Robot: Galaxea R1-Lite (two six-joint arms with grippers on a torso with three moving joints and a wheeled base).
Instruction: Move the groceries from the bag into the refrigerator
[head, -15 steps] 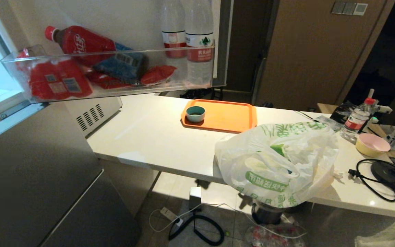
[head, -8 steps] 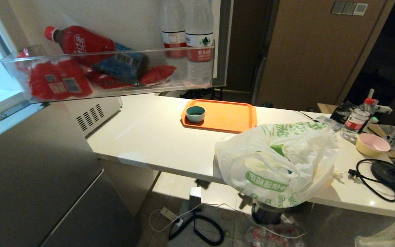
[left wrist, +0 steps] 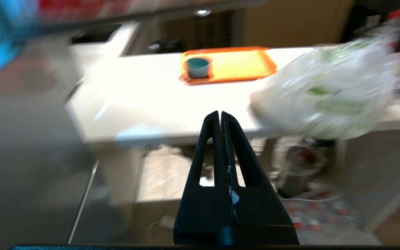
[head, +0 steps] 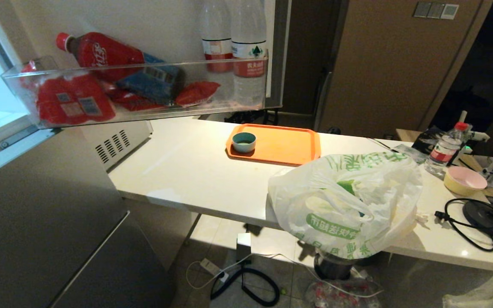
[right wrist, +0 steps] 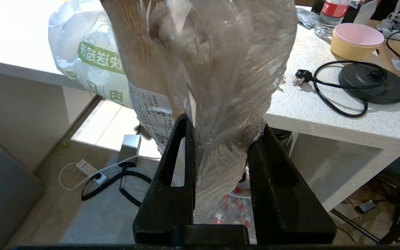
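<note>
The bag (head: 345,205), crinkly white plastic with green characters, lies at the near edge of the white table (head: 195,171), bulging over it. In the right wrist view my right gripper (right wrist: 225,121) is shut on a clear plastic pack of pale beige lumps (right wrist: 214,52), held up in front of the bag (right wrist: 82,59). The pack's edge shows in the head view's near right corner (head: 490,286). My left gripper (left wrist: 219,114) is shut and empty, low in front of the table, with the bag (left wrist: 328,93) ahead of it. The refrigerator (head: 37,222) stands at the left with its door open.
The door shelf (head: 135,92) holds red packs and bottles. An orange tray (head: 280,145) with a teal cup (head: 244,142) sits at the table's back. A kettle base with cord (head: 486,216), a pink bowl (head: 464,179) and a water bottle (head: 445,149) are at the right. Cables lie on the floor (head: 246,278).
</note>
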